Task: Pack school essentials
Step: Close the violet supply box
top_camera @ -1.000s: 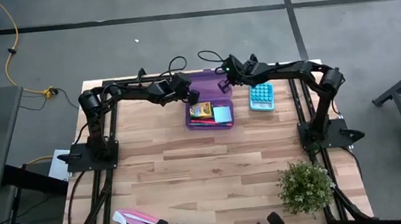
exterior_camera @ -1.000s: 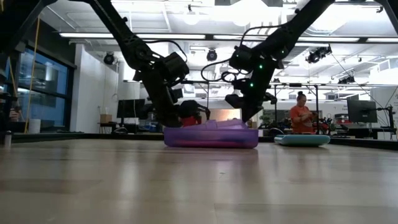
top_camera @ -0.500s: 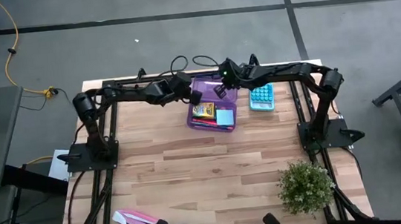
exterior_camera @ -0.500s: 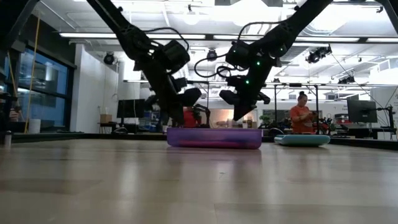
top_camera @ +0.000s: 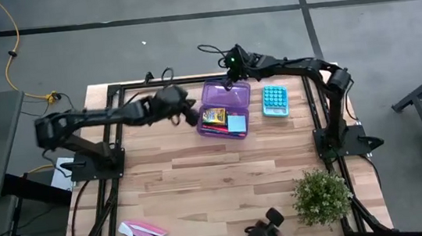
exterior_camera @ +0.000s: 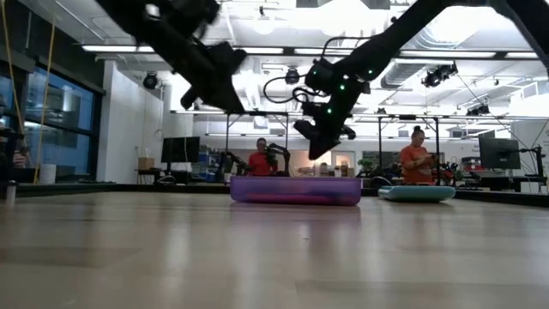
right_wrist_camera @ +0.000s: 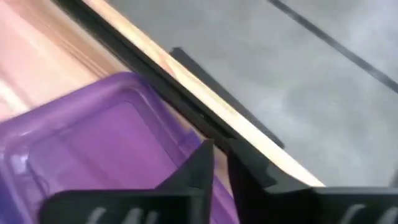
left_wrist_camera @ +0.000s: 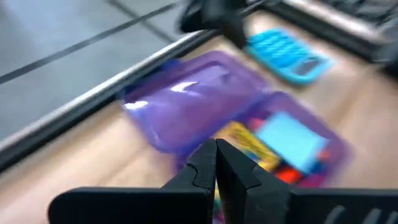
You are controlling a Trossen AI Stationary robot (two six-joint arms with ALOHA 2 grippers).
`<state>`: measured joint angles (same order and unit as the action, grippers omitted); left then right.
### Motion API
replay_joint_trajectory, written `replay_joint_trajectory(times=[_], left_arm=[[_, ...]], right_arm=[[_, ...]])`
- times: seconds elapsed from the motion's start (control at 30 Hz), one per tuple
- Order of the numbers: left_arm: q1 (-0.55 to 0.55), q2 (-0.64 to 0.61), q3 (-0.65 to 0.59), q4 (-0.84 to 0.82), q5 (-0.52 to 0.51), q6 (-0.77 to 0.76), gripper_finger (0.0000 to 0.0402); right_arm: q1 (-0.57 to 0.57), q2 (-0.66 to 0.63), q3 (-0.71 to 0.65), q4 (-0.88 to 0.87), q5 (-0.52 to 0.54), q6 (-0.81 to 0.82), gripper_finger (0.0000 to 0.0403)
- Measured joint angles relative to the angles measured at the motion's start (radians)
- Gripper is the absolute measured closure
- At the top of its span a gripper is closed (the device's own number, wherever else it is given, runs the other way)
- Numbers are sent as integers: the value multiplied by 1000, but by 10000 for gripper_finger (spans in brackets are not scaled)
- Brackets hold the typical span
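Observation:
A purple case lies open at the table's far middle. Its lid lies flat behind the base. The base holds a yellow crayon box, a light-blue pad and red pens. My left gripper is shut and empty, raised off the base's left side; its own view looks past the shut fingers onto the case. My right gripper hovers over the lid's far edge, its fingers a narrow gap apart. The low view shows it clear above the case.
A light-blue buttoned calculator-like pad lies right of the case. A potted plant stands at the near right, and pink and white flat pieces lie at the near left. A dark frame rail runs along the far edge. People stand in the room behind.
The case's lid, slanting up from the base a second ago, has dropped flat open behind it. My left gripper has drawn back from the case toward the table's left and near side and has risen. My right gripper has moved up and toward the far edge.

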<state>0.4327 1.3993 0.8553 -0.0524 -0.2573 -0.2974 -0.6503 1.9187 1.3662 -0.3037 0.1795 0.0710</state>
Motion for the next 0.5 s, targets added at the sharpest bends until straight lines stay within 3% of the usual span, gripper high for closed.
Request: replay_joint_trajectory(times=[0.1,0.23,0.5], left_arm=[[-76,-88,-110,111,-1,-38,401],[-163,-169,-223,227,-10,-81,401],[-285,-195,-287,282,-59,-103,401]], right_arm=[[-18,47,46,-61,-85,-26,313],[-25,87,76,-59,-81,-43,268],[-51,138,80,-60,-85,-31,247]])
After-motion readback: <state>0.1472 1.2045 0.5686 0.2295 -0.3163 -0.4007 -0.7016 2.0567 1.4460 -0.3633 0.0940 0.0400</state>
